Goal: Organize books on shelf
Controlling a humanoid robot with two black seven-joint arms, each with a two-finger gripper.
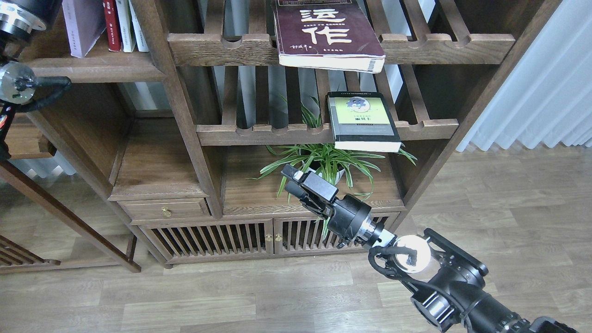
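Where the solid plank shelf point(92, 69) serves as landmark:
Shelf: dark brown wood, flat, rounded front edge.
Lavender paperback point(83, 25): thin, pale, upright on it, beside a red book point(111, 23).
Maroon book point(326, 34): thick, white characters, flat on the slatted rack to its right.
Grey-black book point(363, 121): yellow-green panel, one rack lower.
Right gripper point(291, 178): fingers indistinct, opening unclear, empty.
Left gripper: out of view.

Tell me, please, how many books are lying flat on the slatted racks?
2: the maroon book on the upper rack, the yellow-green-covered book on the rack below. Others stand upright top left.
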